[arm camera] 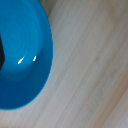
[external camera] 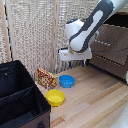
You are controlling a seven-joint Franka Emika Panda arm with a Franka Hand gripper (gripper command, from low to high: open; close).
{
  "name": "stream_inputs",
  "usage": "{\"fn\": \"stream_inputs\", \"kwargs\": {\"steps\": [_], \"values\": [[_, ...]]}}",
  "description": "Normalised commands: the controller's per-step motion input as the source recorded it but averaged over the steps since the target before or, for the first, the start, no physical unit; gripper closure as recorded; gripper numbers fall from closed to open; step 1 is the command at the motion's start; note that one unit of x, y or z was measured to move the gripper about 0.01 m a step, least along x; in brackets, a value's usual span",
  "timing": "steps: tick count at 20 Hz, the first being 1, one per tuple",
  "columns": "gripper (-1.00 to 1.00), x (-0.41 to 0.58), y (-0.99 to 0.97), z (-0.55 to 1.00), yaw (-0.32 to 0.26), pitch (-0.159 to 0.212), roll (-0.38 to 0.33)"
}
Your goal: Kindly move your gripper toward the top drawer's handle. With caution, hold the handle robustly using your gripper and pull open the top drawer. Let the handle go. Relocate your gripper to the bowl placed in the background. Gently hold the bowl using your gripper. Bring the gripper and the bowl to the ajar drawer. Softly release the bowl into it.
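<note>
Arm: bent over, its white mount above the blue bowl [external camera: 67, 81].
Gripper [external camera: 73, 63]: fingers open.
Bowl: on wooden floor [external camera: 95, 100], beside yellow bowl [external camera: 55, 97].
Writing: none readable.

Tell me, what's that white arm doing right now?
Claw above the blue bowl, jaws open. Bowl on the floor, not held. Yellow bowl and patterned box close by.

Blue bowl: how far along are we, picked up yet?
Not yet. The blue bowl sits on the wooden floor beside the yellow bowl. The gripper hangs above it, nothing visibly held. Whether the top drawer is open is unclear. Grasping and placing remain.
</note>
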Motion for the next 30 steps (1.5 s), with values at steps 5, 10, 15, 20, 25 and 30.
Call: {"fn": "stream_inputs", "kwargs": {"steps": [5, 10, 15, 20, 25, 30], "values": [[-1.00, -0.161, 0.10, -0.35, 0.087, 0.035, 0.005], [-1.00, 0.077, -0.06, -0.45, 0.024, 0.013, -0.041], [-1.00, 0.146, -0.15, -0.48, 0.013, -0.040, -0.010], [1.00, 0.083, -0.16, -0.42, 0.013, -0.063, 0.016], [1.00, 0.021, 0.01, -0.02, 0.002, -0.014, 0.002], [1.00, 0.050, 0.07, 0.00, 0.004, -0.008, 0.000]]}}
